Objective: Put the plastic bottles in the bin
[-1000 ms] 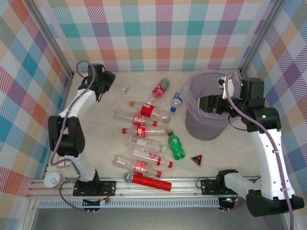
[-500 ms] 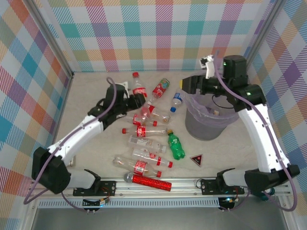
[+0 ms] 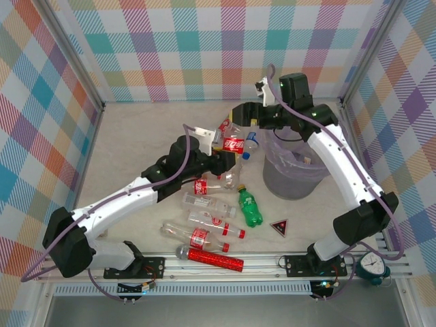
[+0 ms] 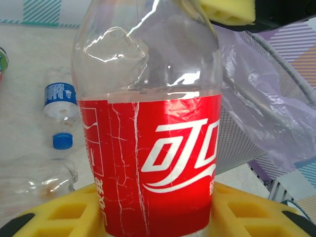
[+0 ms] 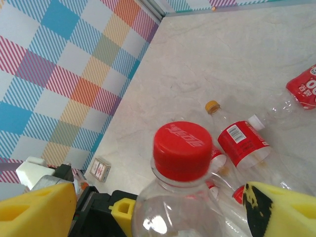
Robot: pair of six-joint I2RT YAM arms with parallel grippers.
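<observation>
L tool (image 3: 225,158) holds a red-label bottle (image 4: 153,148) up beside the bin (image 3: 286,180); R tool (image 5: 158,212) spread at its top.
I see the L tool pinching the bottle's lower body, upright, off the desk (image 3: 136,136), just left of the lilac bin's rim. R tool's yellow pads (image 5: 34,210) stand wide apart either side of the red cap (image 5: 181,148). On the desk lie a green bottle (image 3: 249,208), a blue-capped bottle (image 4: 59,108) and more red-label ones.
</observation>
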